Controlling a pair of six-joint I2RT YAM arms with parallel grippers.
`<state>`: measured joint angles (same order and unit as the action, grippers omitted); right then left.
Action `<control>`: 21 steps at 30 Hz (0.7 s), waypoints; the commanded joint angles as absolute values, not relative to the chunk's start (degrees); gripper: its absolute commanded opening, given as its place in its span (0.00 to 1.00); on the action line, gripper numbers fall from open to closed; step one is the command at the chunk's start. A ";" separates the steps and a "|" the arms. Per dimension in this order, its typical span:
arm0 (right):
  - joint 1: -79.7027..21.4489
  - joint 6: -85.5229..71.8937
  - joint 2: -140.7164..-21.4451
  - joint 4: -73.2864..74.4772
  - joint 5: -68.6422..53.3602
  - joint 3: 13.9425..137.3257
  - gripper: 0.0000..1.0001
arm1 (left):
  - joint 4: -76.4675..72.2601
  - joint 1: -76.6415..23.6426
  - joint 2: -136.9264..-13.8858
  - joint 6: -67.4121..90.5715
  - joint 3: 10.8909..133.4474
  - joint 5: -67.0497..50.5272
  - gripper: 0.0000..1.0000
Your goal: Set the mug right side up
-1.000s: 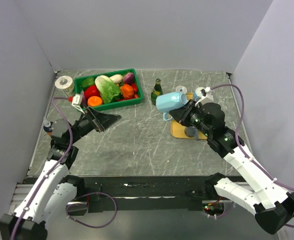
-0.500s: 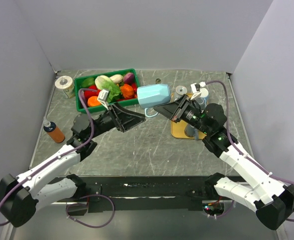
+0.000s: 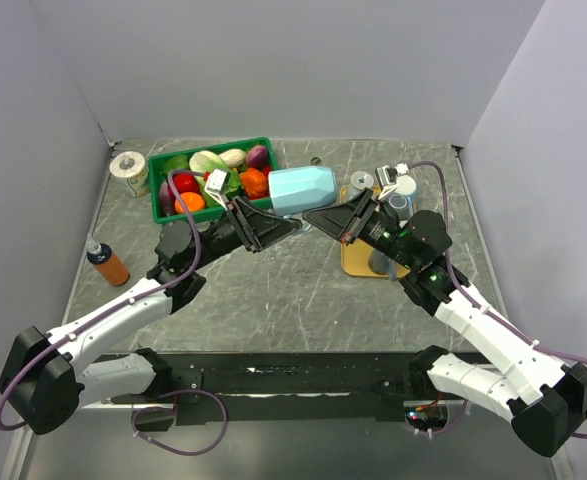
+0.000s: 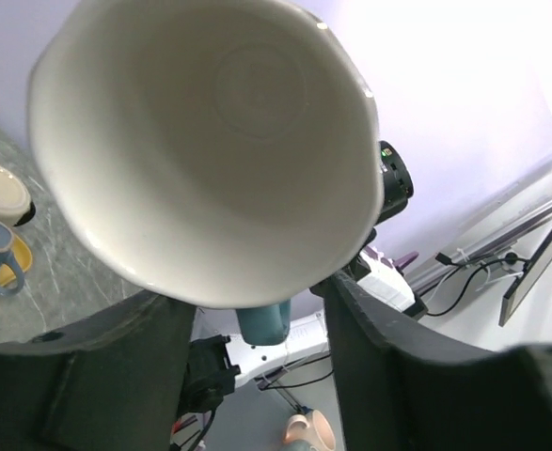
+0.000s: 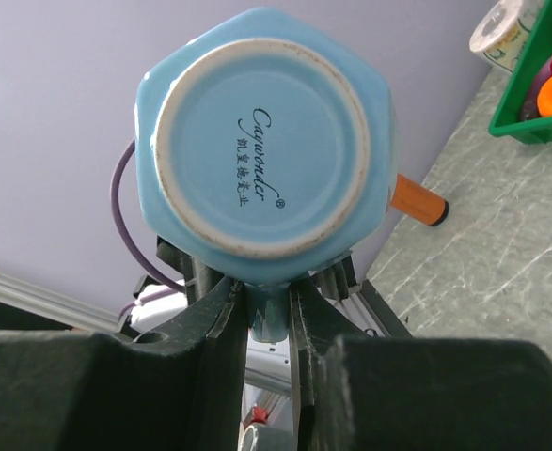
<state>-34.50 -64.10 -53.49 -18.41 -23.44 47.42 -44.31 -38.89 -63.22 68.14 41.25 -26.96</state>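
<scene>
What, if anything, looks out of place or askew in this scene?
The mug is askew: it lies on its side in mid-air, neither upright nor upside down. The right gripper pinches its handle, its base toward that arm, its mouth toward the left gripper. Nothing looks spilled or broken.

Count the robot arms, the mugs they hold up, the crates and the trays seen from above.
Robot arms: 2, left arm and right arm
Mugs held up: 1, light blue mug
Crates: 1, green crate
Trays: 1, yellow tray
Total: 5
</scene>
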 commanded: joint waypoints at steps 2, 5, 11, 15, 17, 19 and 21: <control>-35.24 -63.90 -51.94 -28.03 -23.64 47.02 0.00 | -51.50 -39.64 -63.28 70.84 42.63 -23.82 0.51; -35.68 -62.50 -51.86 -29.08 -23.29 46.23 0.00 | -51.24 -39.73 -63.37 72.24 42.63 -22.24 0.40; -37.35 -57.83 -50.72 -27.59 -22.15 45.53 0.00 | -50.19 -39.90 -63.98 73.21 44.03 -22.23 0.39; -38.05 -56.52 -50.45 -26.90 -21.54 44.74 0.00 | -52.03 -39.99 -65.04 74.26 44.38 -23.02 0.34; -38.23 -55.90 -50.01 -26.89 -21.27 44.39 0.00 | -52.03 -40.08 -65.30 74.27 44.82 -23.29 0.30; -38.41 -55.46 -49.83 -26.02 -20.74 44.12 0.00 | -51.77 -40.08 -65.57 73.65 45.09 -23.55 0.24; -38.41 -55.20 -49.92 -25.84 -20.74 44.03 0.00 | -51.59 -40.17 -65.65 73.22 45.18 -23.38 0.15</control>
